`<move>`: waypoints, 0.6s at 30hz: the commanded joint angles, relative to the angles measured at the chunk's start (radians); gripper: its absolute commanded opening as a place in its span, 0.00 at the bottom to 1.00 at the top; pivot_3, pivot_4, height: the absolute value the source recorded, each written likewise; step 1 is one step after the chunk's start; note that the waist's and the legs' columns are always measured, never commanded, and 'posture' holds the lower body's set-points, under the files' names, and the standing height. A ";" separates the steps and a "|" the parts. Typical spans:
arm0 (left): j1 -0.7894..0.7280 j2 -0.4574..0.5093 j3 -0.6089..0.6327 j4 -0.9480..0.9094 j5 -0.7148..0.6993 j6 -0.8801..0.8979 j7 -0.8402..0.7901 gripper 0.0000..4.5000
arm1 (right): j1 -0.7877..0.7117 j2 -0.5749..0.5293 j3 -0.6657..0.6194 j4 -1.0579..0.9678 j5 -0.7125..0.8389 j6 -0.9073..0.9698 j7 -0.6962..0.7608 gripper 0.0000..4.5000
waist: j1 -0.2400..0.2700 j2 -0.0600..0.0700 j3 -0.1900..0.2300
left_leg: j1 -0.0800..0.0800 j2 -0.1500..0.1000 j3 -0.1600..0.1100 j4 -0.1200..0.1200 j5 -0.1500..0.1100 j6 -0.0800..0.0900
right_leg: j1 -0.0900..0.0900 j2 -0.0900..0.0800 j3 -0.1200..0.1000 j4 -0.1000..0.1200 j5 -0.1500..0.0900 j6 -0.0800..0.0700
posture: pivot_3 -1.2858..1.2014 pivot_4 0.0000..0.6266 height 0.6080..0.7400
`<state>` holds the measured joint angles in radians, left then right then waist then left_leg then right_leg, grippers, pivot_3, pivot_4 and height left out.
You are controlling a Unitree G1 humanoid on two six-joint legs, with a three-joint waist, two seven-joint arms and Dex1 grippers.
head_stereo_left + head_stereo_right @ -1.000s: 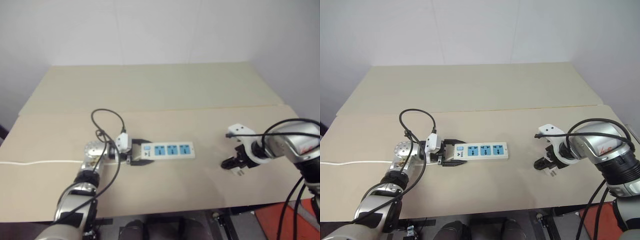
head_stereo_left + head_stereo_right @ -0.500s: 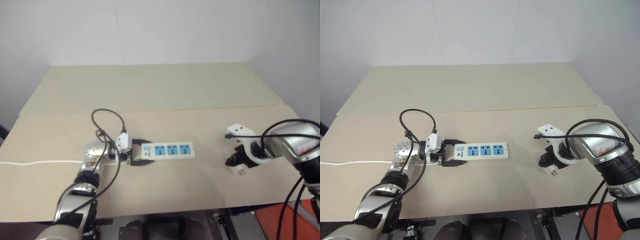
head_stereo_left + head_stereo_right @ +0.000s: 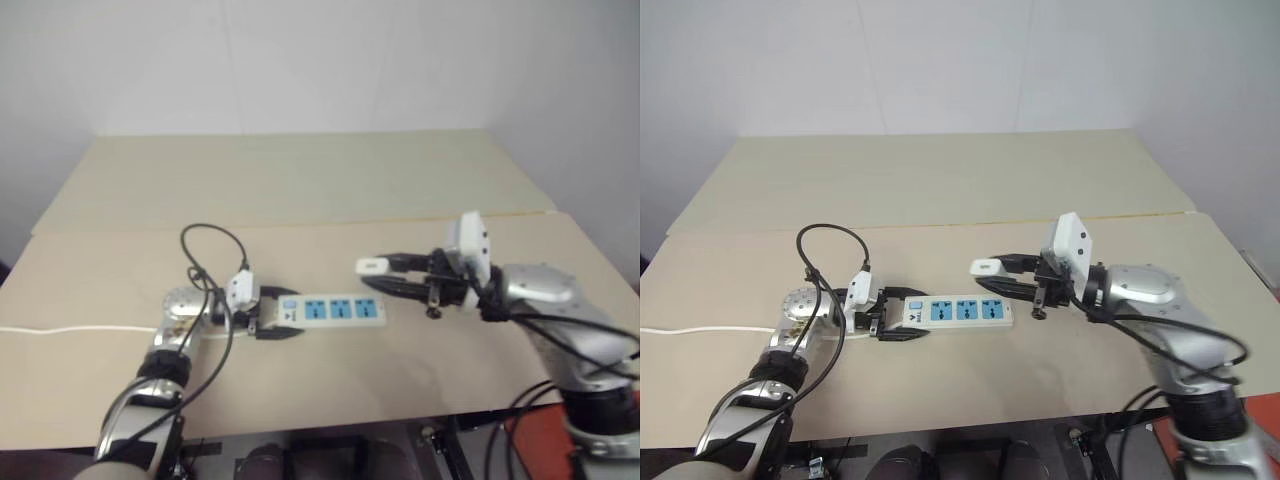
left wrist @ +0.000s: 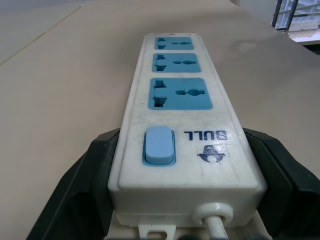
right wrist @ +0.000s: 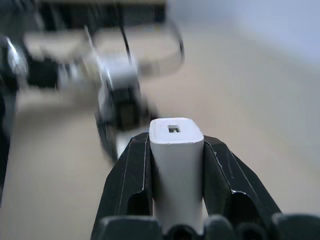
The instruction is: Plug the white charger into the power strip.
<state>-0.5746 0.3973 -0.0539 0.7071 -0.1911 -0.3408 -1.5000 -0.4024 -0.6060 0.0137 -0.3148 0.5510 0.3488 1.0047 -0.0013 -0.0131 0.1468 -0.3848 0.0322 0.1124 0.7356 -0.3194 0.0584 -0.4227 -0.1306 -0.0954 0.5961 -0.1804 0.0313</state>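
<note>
The power strip (image 3: 950,312), a white bar with three blue sockets, lies flat on the table; its switch end (image 4: 160,146) sits between the two black fingers of my left gripper (image 3: 902,322), which is shut on it. The white charger (image 3: 987,268) hangs in the air above the strip's far end, clamped between the black fingers of my right gripper (image 3: 992,272), which points level toward my left arm. In the right wrist view the charger (image 5: 176,165) stands out between the two fingers, with the left gripper blurred beyond it.
The strip's thin white cord (image 3: 700,328) runs off over the left table edge. A black cable (image 3: 830,250) loops above the left wrist. The tan table (image 3: 940,190) stretches far behind the strip, with a seam across its middle.
My right gripper closed on the charger at the right of the table, lifted it and swung it left to above the strip, turning level. The left gripper and the strip have stayed put.
</note>
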 commanded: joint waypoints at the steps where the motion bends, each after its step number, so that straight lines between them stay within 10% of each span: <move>1: 0.045 0.014 -0.040 -0.078 0.008 0.059 0.006 0.73 | -0.031 0.085 0.055 0.162 -0.037 -0.160 0.100 0.24 | -0.002 0.000 0.000 | 0.001 0.000 -0.001 0.000 0.000 0.000 | 0.001 0.000 0.000 0.001 0.000 0.000 | 0.52 0.24 1.00; 18: 0.206 0.066 -0.051 -0.371 -0.037 0.259 0.139 0.73 | -0.248 0.325 0.112 0.655 -0.043 -0.195 0.348 0.24 | -0.010 0.002 0.001 | 0.001 0.000 0.000 -0.002 0.002 -0.003 | -0.002 0.000 0.000 0.010 0.000 -0.002 | 0.52 0.24 1.00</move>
<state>-0.3852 0.4504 -0.0798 0.3581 -0.2391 -0.0967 -1.3625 -0.6275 -0.2872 0.1335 0.3491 0.4924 0.1417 1.3320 -0.0114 -0.0111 0.1477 -0.3842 0.0324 0.1125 0.7340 -0.3175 0.0551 -0.4249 -0.1306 -0.0952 0.6067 -0.1804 0.0286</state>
